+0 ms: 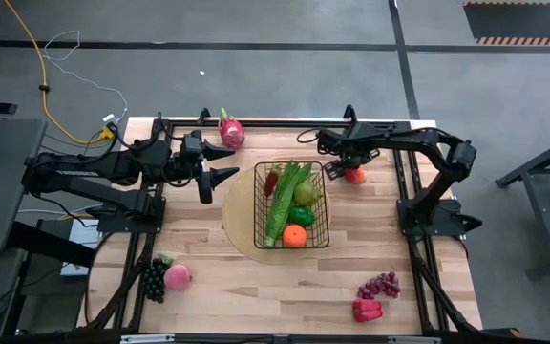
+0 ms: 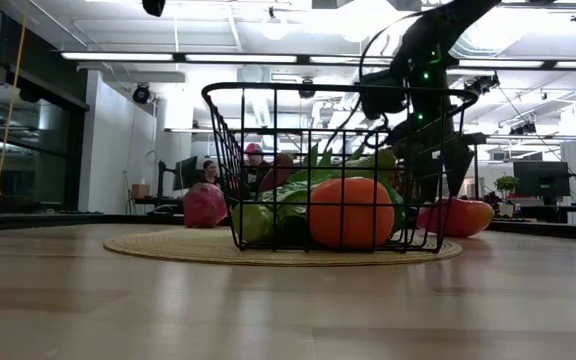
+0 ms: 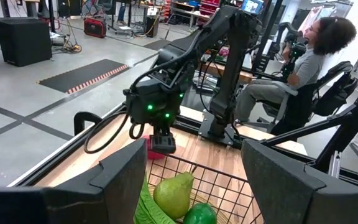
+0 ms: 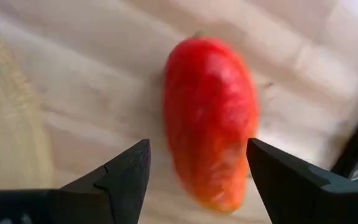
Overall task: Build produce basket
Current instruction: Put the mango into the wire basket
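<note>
Bare wooden table (image 1: 237, 277), right claw (image 1: 349, 168) spread above red-orange fruit (image 4: 211, 121) beside basket (image 1: 292, 205); left claw (image 1: 220, 162) apart.

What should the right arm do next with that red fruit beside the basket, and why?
Probably lower the right gripper straight down and close on the red fruit. Its fingers are open with the fruit centred between them, still lying on the table just outside the basket, so it isn't grasped yet.
</note>
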{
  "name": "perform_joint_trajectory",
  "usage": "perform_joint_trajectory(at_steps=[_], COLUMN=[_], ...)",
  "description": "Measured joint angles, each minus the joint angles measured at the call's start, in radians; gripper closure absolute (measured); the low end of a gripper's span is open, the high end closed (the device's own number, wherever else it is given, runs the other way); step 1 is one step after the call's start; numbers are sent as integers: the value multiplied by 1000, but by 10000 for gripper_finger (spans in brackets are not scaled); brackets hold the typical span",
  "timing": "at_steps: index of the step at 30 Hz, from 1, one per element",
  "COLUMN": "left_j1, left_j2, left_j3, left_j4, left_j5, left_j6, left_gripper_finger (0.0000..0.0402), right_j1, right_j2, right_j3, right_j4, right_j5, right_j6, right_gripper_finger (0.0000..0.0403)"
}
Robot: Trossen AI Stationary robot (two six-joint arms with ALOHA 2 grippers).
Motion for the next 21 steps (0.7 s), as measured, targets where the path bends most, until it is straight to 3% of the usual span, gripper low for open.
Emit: perform_joint_trajectory(at_steps=[8,21], left_j1=[0,0], left_j2=[0,0], left_j3=[0,0], left_j4=[0,0], left_j5=[0,0], left_j6=[0,0], left_gripper_finger=[149,149], right_j1=[-21,-112], right_j2=[-1,-3], right_j3=[0,-119], right_j4=[0,120], right_j5=[113,25], right_j6=[-12,-57], right_gripper_finger=[147,146])
